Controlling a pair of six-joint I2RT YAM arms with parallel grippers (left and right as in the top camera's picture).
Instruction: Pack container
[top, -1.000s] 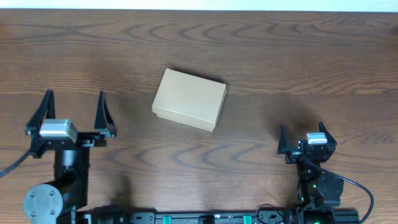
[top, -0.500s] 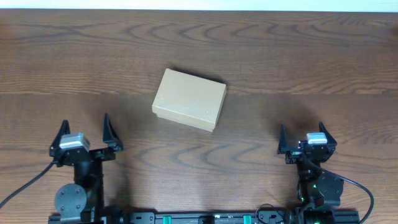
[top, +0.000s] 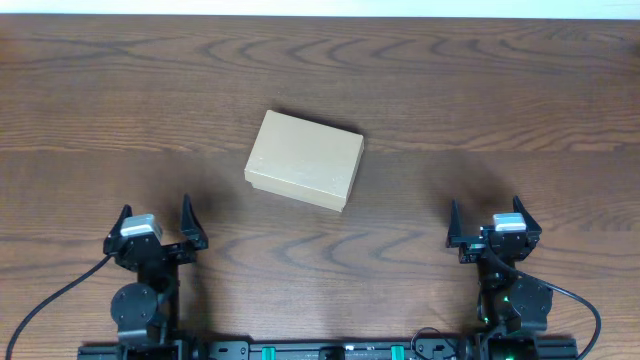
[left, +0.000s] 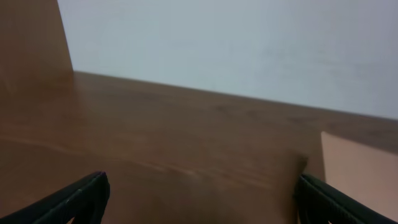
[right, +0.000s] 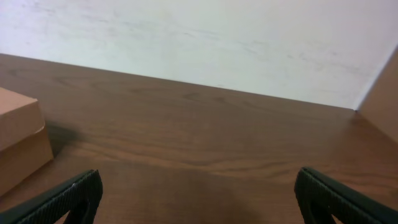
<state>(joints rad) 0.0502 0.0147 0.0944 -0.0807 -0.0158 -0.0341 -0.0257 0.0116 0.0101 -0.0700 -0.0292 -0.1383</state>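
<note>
The left end effector (top: 155, 210) and right end effector (top: 485, 208) stand wide open, empty. The closed container (top: 304, 160) lies ahead, between them, well apart on the counter (top: 500, 100); better to approach it slowly.

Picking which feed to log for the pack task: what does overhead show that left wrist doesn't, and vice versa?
Overhead only: the whole container, lid closed, lying untouched ahead of both arms, and the right gripper, open and empty, near the table's front edge.
Left wrist, more fully than overhead: the pale wall behind the table.
Both: the wooden table, the open left gripper, and the container, though the left wrist catches only a corner of it at the right edge of its picture.
</note>
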